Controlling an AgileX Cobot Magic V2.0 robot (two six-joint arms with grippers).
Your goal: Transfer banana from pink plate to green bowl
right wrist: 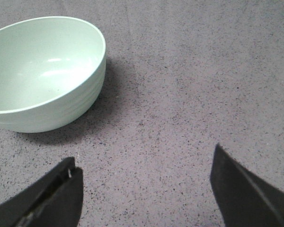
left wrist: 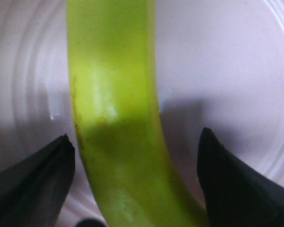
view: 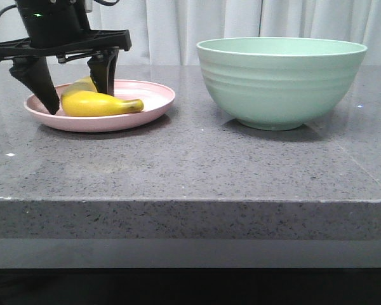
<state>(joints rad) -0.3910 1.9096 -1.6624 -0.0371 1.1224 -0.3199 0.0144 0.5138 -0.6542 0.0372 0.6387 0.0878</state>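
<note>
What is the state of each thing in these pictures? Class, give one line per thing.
banana: lying on the plate, not yet gripped or lifted.
pink plate: flat on the table, holding the banana.
green bowl: upright on the table, empty.
left end effector: open, fingers straddling the banana, gaps on both sides.
right end effector: open, holding nothing, above bare table near the bowl.

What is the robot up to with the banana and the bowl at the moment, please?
The left gripper is down over the pink plate with its jaws open, one finger on each side of the banana, which lies on the plate and is not yet gripped. The green bowl stands empty on the table to the right. The right gripper is open above bare table near the bowl, holding nothing.
</note>
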